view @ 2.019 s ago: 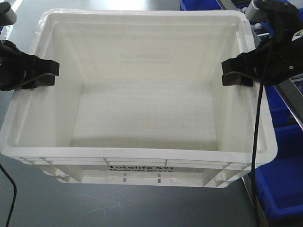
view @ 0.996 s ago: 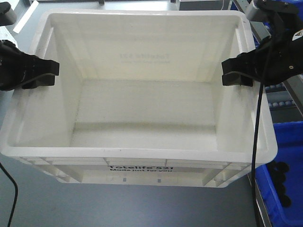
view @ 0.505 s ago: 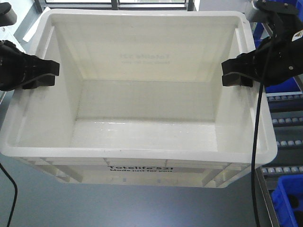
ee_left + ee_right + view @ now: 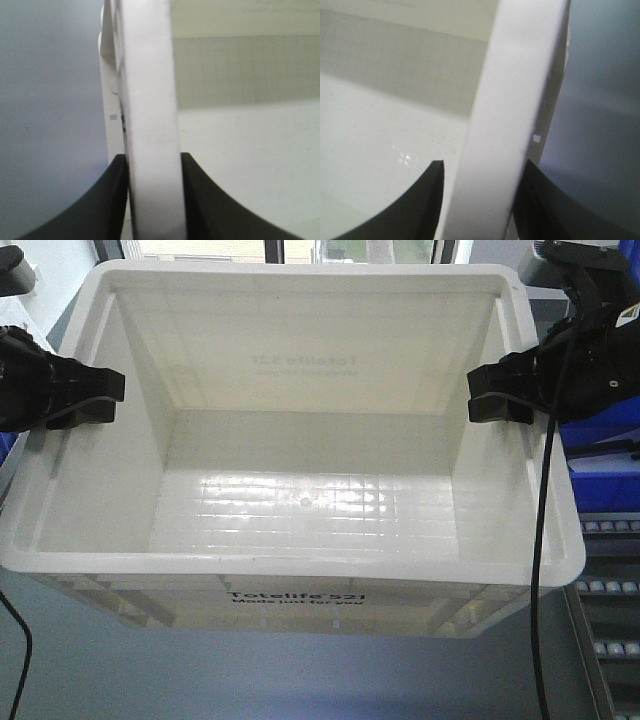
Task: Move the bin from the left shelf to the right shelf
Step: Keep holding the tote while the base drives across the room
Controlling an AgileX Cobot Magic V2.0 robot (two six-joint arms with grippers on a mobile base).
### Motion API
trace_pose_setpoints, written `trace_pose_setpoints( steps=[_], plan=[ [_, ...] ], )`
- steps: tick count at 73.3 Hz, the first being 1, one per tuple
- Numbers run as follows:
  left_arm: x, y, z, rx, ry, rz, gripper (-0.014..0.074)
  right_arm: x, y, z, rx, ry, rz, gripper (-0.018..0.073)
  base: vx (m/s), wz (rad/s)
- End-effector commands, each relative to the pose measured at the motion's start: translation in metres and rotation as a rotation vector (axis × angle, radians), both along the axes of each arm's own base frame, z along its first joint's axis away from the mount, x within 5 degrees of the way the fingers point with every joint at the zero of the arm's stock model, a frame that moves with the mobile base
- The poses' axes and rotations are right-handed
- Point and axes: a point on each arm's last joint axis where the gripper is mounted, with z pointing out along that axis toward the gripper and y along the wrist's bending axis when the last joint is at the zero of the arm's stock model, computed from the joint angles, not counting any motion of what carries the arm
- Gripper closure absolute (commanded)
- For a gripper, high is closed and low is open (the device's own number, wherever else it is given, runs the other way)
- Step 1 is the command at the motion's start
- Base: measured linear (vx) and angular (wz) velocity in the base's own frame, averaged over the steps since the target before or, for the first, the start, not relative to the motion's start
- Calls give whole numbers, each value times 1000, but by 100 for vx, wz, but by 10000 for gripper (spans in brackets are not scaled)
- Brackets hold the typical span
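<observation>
The empty white bin (image 4: 300, 562) filled the centre of the frame as I carried it: stiff, light but bulky, best pinched mid-rim. Left claw (image 4: 88, 400) at middle left and right claw (image 4: 500, 400) at middle right each clenched its rim.

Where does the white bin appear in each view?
Front view: the bin fills the frame, with the left claw and right claw on its side rims.
Left wrist: its rim runs vertically through the centre.
Right wrist: its rim slants upward through the centre.
Shared landmark: the white rim pinched in each claw.
</observation>
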Motion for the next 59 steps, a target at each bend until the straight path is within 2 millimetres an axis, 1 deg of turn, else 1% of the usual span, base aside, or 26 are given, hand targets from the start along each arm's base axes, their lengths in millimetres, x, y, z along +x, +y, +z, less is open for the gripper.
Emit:
trace_pose_setpoints(
  steps=[1, 41, 59],
  plan=[
    [-3, -1, 30, -29, -173, -8, 594, -1, -3, 28, 3, -165, 2, 564, 44, 0],
    [-3, -1, 30, -29, -173, -8, 594, -1, -3, 28, 3, -164, 3, 564, 42, -5],
    [-3, -1, 30, -29, -173, -8, 594, -1, -3, 28, 3, -164, 3, 564, 41, 5]
  ],
)
